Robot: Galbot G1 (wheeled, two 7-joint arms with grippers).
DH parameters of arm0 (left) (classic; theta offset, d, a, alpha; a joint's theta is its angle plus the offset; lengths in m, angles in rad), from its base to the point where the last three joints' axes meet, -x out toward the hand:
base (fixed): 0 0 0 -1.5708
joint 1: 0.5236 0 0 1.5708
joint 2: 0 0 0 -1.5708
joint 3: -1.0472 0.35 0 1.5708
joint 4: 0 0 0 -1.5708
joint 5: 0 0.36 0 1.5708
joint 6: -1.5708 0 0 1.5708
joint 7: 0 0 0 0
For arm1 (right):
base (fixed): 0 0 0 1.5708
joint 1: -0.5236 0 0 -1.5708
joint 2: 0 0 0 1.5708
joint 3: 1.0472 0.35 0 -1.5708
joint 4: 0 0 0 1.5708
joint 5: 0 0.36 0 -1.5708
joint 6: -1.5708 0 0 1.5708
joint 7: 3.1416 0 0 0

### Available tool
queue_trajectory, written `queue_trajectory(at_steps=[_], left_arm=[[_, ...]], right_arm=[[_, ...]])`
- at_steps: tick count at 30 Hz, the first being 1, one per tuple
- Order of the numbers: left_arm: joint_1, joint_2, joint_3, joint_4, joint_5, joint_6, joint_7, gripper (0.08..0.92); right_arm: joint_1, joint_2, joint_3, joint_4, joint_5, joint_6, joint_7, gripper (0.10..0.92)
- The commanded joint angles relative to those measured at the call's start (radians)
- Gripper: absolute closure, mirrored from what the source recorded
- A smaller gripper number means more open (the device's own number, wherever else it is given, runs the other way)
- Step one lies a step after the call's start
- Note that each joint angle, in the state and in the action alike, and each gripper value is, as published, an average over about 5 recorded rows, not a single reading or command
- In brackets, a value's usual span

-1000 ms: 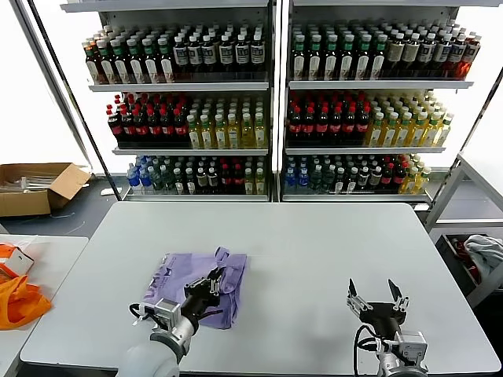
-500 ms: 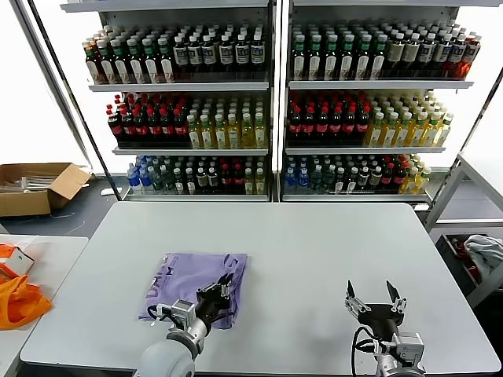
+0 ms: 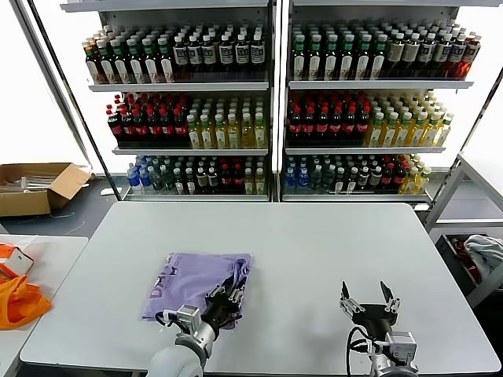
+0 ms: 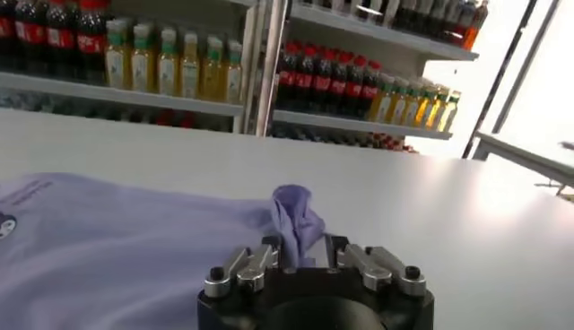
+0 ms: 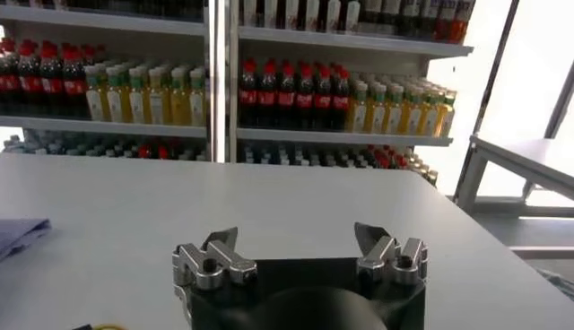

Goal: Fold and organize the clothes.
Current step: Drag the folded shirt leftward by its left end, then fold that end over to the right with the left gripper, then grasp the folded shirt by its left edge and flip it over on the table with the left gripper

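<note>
Left gripper (image 3: 225, 302) low at the near-left table edge, its fingers parted a little around a raised tuft of the T-shirt (image 3: 198, 281); from the left wrist view the fabric peak stands between the fingers, cannot tell whether they pinch it. The lavender shirt lies folded, directly ahead and to the left of that gripper, long axis running left-right across the table, print toward its left end. Left arm is clearly the nearer; any next fold or tidy is likely its job. Right gripper (image 3: 368, 302) spread wide, holding nothing, parked well apart at the near right. White table (image 3: 330, 243), bare ahead. Beyond: drink shelves (image 3: 267, 102), orange bag (image 3: 16, 302) and cardboard box (image 3: 35, 184) far left.
</note>
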Motion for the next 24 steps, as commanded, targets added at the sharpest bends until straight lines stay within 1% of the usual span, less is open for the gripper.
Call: queue_trajectory(at_steps=[1, 3, 6, 8, 10, 13, 15, 17, 20, 24], left_arm=[[0.024, 0.003, -0.028, -0.199, -0.494, 0.064, -0.078, 0.548], [0.029, 0.017, -0.068, -0.269, -0.615, 0.074, -0.111, 0.487], [0.021, 0.057, -0.154, -0.316, -0.631, 0.076, -0.138, 0.4], [0.014, 0.096, -0.217, -0.297, -0.515, 0.07, -0.137, 0.348], [0.019, 0.133, -0.278, -0.248, -0.338, 0.056, -0.119, 0.288], [0.052, 0.169, -0.349, -0.168, -0.073, 0.013, -0.056, 0.214], [0.081, 0.177, -0.376, -0.131, 0.038, -0.016, -0.013, 0.188], [0.109, 0.177, -0.391, -0.102, 0.081, -0.029, 0.016, 0.18], [0.126, 0.171, -0.397, -0.063, 0.088, -0.032, 0.042, 0.178], [0.115, 0.166, -0.393, 0.001, 0.093, -0.044, 0.058, 0.177]], right_arm=[[0.011, -0.002, -0.01, -0.01, 0.0, 0.0, 0.001, 0.203], [0.018, -0.004, -0.015, -0.014, 0.0, -0.001, 0.001, 0.203], [0.03, -0.005, -0.028, -0.022, 0.0, -0.002, 0.001, 0.203], [0.039, -0.005, -0.04, -0.028, -0.001, -0.003, 0.001, 0.203], [0.047, -0.005, -0.052, -0.034, -0.001, -0.004, 0.001, 0.203], [0.062, -0.006, -0.066, -0.044, -0.001, -0.006, 0.001, 0.203], [0.071, -0.009, -0.072, -0.051, -0.001, -0.007, 0.001, 0.203], [0.077, -0.012, -0.076, -0.056, 0.0, -0.008, 0.0, 0.203], [0.08, -0.016, -0.077, -0.06, 0.003, -0.008, -0.001, 0.203], [0.079, -0.02, -0.072, -0.063, 0.006, -0.007, -0.001, 0.203]])
